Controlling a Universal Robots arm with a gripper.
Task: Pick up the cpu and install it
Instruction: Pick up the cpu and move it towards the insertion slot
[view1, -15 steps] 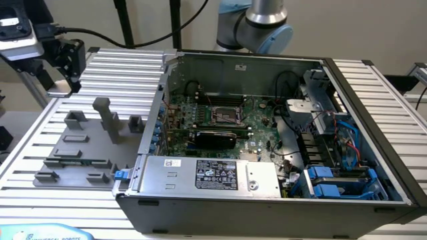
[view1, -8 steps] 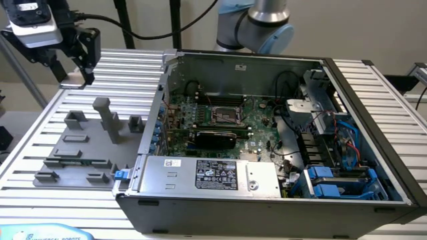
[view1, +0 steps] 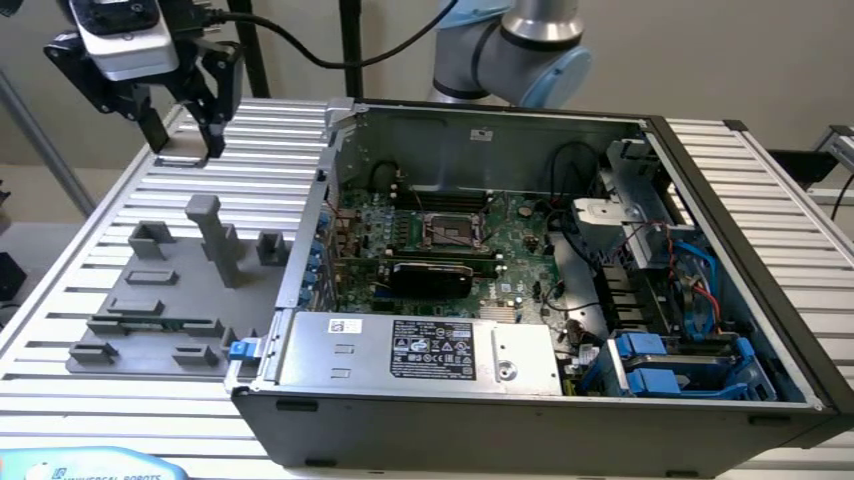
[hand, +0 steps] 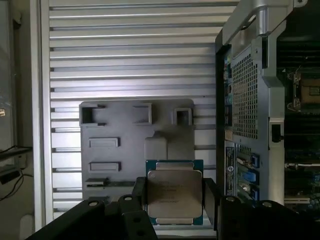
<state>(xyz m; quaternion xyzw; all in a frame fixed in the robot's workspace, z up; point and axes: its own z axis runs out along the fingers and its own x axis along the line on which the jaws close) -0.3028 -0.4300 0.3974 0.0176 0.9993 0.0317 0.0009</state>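
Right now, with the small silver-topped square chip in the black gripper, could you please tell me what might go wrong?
The black gripper pinches the square silver-topped cpu only by two edges, above the ribbed aluminium table; a slip could drop it. The wall of the grey metal computer case and black cables stand near the motherboard socket; clipping them seems possible.

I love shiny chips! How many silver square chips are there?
1. The cpu is held in the gripper, up over the grey fixture plate. Others may be hidden inside the computer case.
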